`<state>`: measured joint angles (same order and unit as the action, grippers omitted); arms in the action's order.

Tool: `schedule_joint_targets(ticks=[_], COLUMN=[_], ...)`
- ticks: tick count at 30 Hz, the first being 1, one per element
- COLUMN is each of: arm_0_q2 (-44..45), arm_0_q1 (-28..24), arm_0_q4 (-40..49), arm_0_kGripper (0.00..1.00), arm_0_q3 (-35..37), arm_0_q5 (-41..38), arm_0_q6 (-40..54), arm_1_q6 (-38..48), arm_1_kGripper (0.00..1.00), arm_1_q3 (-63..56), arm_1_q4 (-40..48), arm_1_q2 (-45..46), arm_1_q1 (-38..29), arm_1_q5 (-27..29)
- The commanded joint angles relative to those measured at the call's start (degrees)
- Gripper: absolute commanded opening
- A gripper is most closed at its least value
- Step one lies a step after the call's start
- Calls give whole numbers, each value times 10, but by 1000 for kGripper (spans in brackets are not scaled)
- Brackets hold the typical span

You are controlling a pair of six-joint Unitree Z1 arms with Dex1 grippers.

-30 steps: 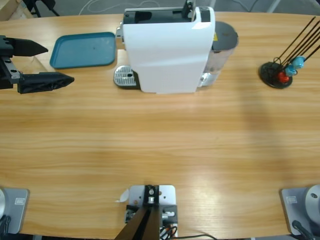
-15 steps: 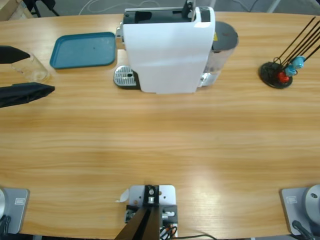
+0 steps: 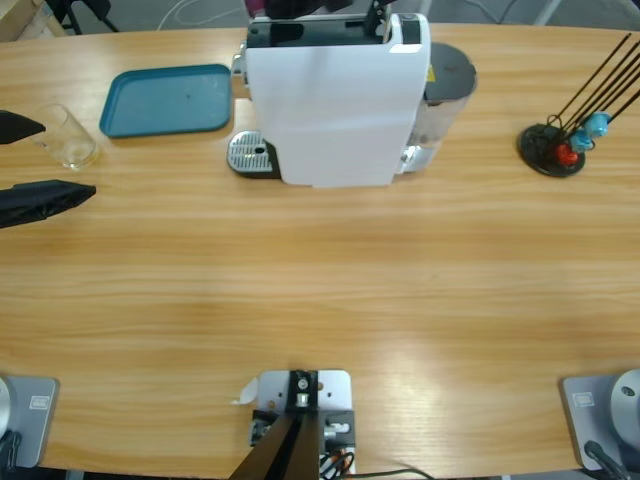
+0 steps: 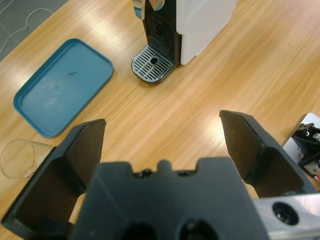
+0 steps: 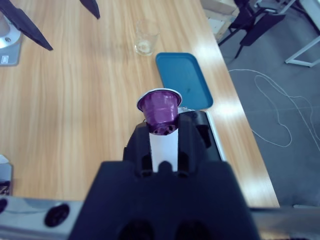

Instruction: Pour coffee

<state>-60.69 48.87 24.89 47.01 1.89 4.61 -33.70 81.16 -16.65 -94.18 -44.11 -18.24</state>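
Withdrawn left end effector [image 4: 160, 150] gapes empty; right [image 5: 161, 131] apparently pinches purple capsule [image 5: 160, 109].

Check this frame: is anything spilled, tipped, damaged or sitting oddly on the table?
Nothing stands out. The glass stands upright beside the teal tray, empty, with no liquid on the wood around it. The white coffee machine sits square, and the right gripper holds a purple capsule over it.

Purple capsule [image 5: 160, 108], teal tray [image 3: 167, 99]
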Motion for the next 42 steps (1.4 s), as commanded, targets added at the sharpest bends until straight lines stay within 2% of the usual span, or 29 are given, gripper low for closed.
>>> schedule_joint_targets(ticks=[1,8,13,20,29,42], arm_0_q2=[0,-1,-3,3,-23,-12], arm_0_q1=[4,4,4,4,-1,-5], arm_0_q4=[6,3,2,-1,-43,-44], arm_0_kGripper=[1000,1000,1000,1000,1000,1000], arm_0_q3=[-27,-33,-34,-32,-33,-42], arm_0_q5=[7,7,7,-20,-16,-15], arm_0_q6=[-11,-19,-22,-21,-21,-21], arm_1_q6=[-26,-54,-64,-69,-68,-68], arm_1_kGripper=[0,0,0,0,0,0], arm_1_q3=[51,55,53,55,51,29], arm_1_q4=[3,-12,-13,-10,-11,-16], arm_1_q2=[-86,-86,-100,-115,-133,-134], arm_1_q1=[7,43,43,48,53,52], arm_1_q5=[40,45,62,58,53,51])
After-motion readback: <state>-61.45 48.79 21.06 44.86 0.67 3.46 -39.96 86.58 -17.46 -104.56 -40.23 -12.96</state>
